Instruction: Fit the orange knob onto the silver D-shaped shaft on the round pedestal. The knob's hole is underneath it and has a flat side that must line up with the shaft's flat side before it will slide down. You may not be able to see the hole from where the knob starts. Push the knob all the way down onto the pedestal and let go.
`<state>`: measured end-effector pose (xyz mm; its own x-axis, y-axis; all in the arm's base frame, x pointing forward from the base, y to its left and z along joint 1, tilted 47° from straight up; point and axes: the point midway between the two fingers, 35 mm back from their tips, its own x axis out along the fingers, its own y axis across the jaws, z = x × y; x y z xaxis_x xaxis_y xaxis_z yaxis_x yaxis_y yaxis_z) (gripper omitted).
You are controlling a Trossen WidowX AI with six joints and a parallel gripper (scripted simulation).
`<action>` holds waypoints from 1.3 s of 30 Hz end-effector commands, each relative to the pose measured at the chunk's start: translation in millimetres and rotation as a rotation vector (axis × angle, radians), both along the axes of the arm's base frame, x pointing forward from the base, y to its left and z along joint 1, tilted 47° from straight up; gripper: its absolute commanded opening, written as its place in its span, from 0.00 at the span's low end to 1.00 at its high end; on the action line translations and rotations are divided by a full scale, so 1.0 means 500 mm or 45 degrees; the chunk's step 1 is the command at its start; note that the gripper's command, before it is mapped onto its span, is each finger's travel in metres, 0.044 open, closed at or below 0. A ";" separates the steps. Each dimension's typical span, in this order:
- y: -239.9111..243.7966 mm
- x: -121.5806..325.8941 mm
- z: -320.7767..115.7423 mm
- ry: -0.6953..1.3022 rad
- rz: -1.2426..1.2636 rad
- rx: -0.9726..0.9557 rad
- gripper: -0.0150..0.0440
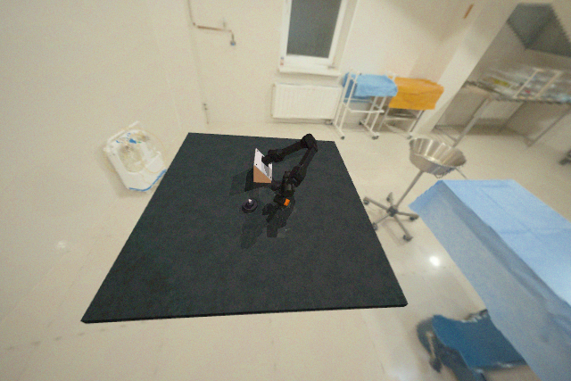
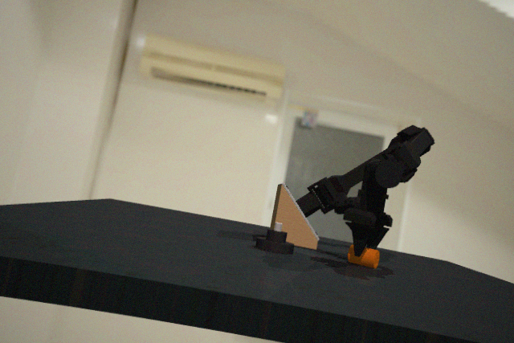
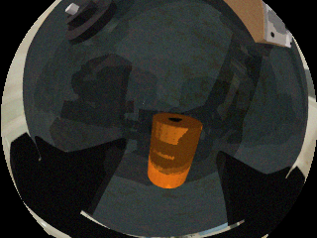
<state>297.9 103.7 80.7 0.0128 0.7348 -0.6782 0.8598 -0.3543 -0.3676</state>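
The orange knob (image 1: 286,202) (image 2: 370,258) (image 3: 173,161) lies on its side on the dark table. Its end with the dark hole faces the top of the wrist view; I cannot make out the hole's flat side. My gripper (image 2: 365,251) (image 3: 173,151) is open and low over the knob, with a finger on either side and gaps showing in the wrist view. The round dark pedestal (image 1: 249,208) (image 2: 274,245) (image 3: 95,25) stands apart from the knob, left of it in the top and exterior views. Its bare silver shaft (image 1: 250,200) (image 2: 278,226) (image 3: 71,8) points up; its flat side is not distinguishable.
A wedge-shaped block (image 1: 261,177) (image 2: 292,225) (image 3: 248,17) with a wooden side and a white sloped face stands behind the pedestal in the top view. The arm reaches out from its sloped face. The table (image 1: 244,275) (image 2: 144,247) extends around them, its front edge far from the knob in the top view.
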 end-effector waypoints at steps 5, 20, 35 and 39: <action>-0.076 0.002 0.068 -0.016 -0.015 -0.003 1.00; -0.067 0.013 0.091 0.130 0.124 -0.337 1.00; -0.031 0.015 0.064 0.143 0.140 -0.377 1.00; -0.028 0.016 0.061 0.143 0.140 -0.377 1.00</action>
<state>305.1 87.5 114.0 -0.1441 0.4967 -0.8559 0.8616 -0.3625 -0.3554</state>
